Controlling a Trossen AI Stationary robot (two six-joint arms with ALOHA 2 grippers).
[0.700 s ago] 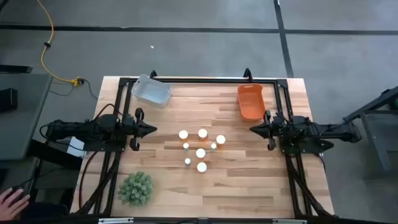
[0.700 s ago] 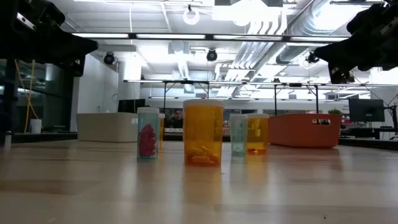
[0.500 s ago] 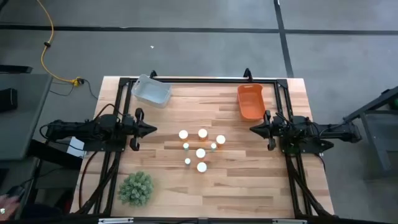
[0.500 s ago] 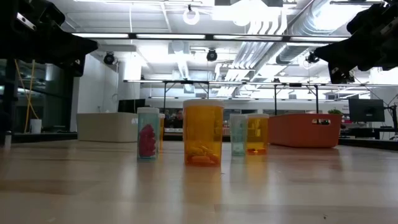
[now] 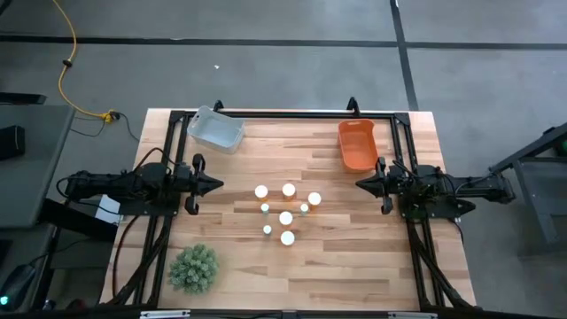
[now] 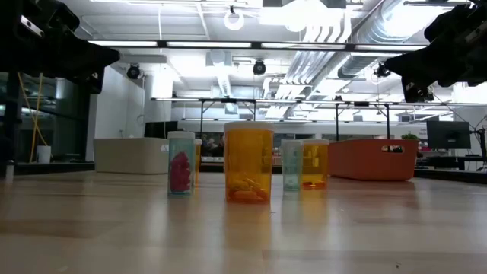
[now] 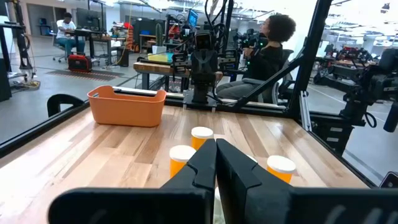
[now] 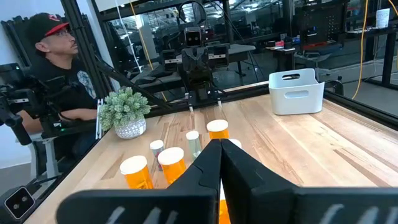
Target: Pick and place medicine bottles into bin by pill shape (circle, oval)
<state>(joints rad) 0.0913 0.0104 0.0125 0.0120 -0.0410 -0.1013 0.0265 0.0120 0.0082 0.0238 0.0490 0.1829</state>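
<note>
Capped pill bottles waited mid-table, both arms parked

The medicine bottles [image 5: 285,217], small rigid amber or clear blue-green plastic cylinders with smooth round white caps, stood clustered at the table's centre; they looked light, slick and easily toppled, so a grip across the body below the cap seemed safest. At 11 o'clock sat a pale bin [image 5: 215,128], at 1 o'clock an orange bin [image 5: 357,144]. The left gripper [image 5: 217,184] at 9 and the right gripper [image 5: 361,184] at 3 had their fingers pressed together, holding nothing.

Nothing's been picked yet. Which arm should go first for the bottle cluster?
Roughly even, slightly the right. The medicine bottles stand mid-table between the shut left gripper and shut right gripper; the outermost bottle and the orange bin lie on the right's side.
</note>
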